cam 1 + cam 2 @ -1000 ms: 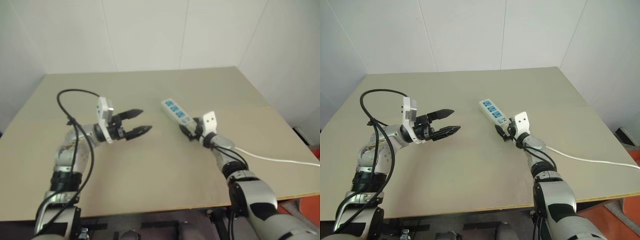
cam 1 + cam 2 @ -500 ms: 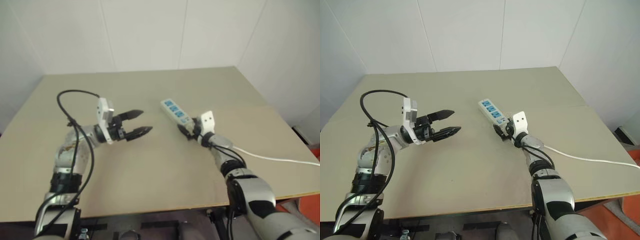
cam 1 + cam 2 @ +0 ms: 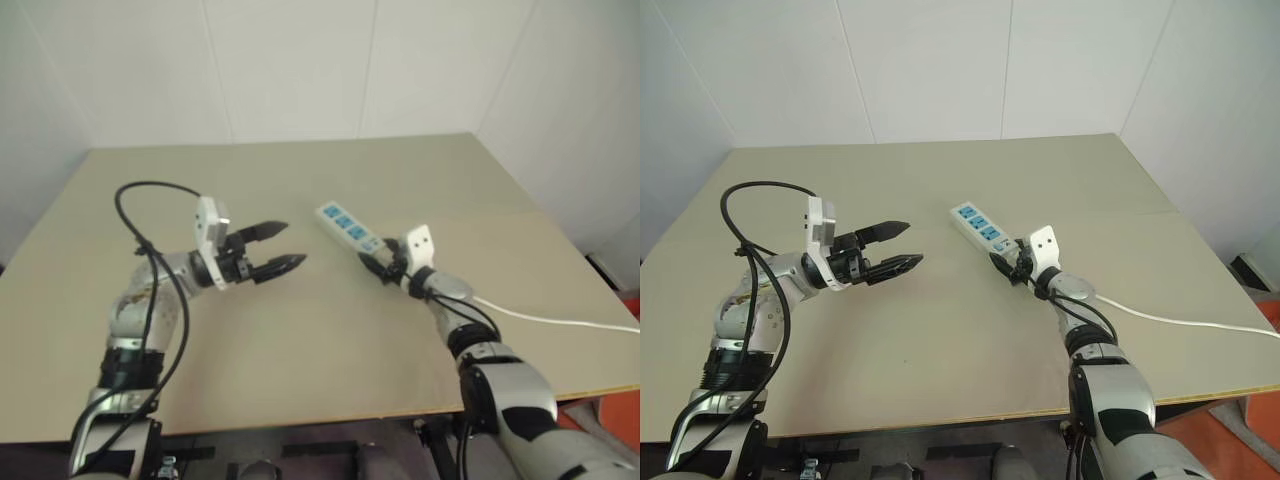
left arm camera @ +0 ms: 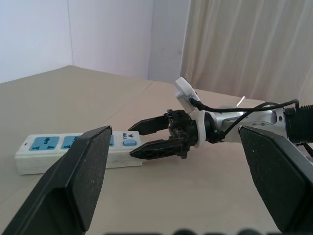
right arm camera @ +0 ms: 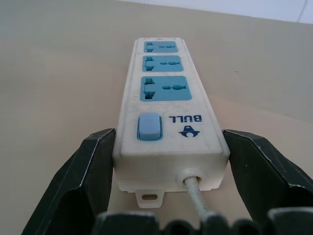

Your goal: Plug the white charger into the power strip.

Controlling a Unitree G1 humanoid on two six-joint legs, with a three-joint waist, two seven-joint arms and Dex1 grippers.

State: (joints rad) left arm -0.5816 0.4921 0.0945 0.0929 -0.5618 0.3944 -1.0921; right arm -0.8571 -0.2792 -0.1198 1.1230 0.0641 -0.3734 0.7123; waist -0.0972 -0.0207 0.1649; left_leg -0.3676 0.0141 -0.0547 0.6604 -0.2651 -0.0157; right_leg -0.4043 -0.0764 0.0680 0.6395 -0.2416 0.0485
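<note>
The power strip (image 5: 168, 122) lies flat on the table, a long white bar. It carries three blue sockets, a blue switch, and a white cord (image 3: 1185, 320) leaving its near end.

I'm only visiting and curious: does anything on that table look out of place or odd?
The power strip lies slanted across the table, its cord end between the right gripper's fingers. Nothing looks spilled or broken. The left gripper hovers open and empty.
</note>
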